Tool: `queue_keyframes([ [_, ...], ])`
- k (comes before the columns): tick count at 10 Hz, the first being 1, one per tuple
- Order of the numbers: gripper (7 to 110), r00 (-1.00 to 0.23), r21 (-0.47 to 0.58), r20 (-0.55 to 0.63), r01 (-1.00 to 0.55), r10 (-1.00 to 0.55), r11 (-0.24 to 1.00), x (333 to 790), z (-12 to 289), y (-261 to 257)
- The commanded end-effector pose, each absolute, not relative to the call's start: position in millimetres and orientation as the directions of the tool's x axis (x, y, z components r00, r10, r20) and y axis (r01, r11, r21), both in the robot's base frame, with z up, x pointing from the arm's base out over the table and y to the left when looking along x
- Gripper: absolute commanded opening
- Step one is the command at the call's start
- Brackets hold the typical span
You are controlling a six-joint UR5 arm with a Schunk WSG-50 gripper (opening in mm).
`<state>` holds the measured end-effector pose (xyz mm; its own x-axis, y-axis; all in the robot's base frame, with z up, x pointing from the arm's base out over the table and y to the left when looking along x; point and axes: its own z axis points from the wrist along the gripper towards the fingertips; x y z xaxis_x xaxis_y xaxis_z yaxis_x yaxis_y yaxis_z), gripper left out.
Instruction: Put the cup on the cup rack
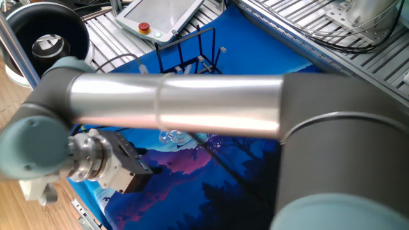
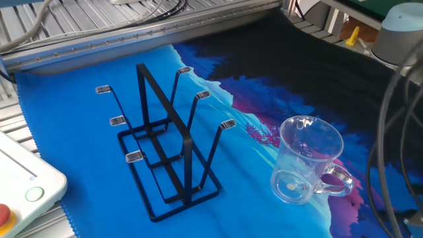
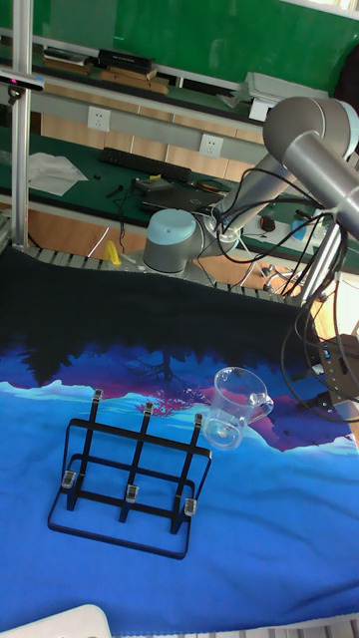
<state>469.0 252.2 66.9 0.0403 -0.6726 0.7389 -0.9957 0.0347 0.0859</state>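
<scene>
The cup [image 2: 307, 168] is a clear glass mug standing upright on the blue cloth, its handle toward the near right. It also shows in the tall fixed view [image 3: 231, 407], and a sliver of the cup [image 1: 172, 135] peeks from under the arm's silver tube. The cup rack [image 2: 165, 142] is black wire with upright pegs and stands left of the mug, apart from it; the same cup rack [image 3: 130, 474] [image 1: 192, 54] shows in both other views. A black block on the wrist [image 1: 132, 167] hangs beside the mug near the table edge. Two black fingers can be made out, spread apart.
A white control box with a red button [image 1: 160, 16] lies beyond the rack; its corner [image 2: 20, 192] shows at the near left. Black cables [image 2: 390, 132] hang at the right. The arm's silver tube [image 1: 192, 105] spans the table. A black round device [image 1: 45, 41] sits off the table.
</scene>
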Motion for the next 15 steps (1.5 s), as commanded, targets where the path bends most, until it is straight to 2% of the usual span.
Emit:
queue_keyframes([
  [1,66,0.002,0.046,0.802,-0.997,-0.598,0.057,470,77,249],
  [3,66,-0.013,0.039,0.809,-0.996,-0.587,0.075,467,80,246],
  [4,66,-0.015,0.039,0.783,-0.997,-0.622,0.072,466,69,250],
  [6,66,-0.044,0.019,0.702,-0.997,-0.711,0.08,469,52,267],
  [7,66,-0.08,0.007,0.609,-0.994,-0.789,0.106,470,38,289],
  [8,44,-0.076,0.014,0.561,-0.995,-0.825,0.101,470,29,301],
  [9,44,-0.036,0.032,0.572,-0.997,-0.819,0.066,471,32,298],
  [10,44,-0.019,0.02,0.639,-0.999,-0.769,0.042,477,44,281],
  [11,44,-0.013,0.039,0.662,-0.998,-0.749,0.052,471,49,275],
  [13,44,0.015,0.077,0.542,-0.997,-0.84,0.032,467,27,305],
  [14,66,0.005,0.081,0.526,-0.996,-0.851,0.043,465,25,309],
  [15,66,-0.033,0.078,0.529,-0.993,-0.848,0.087,459,25,310],
])
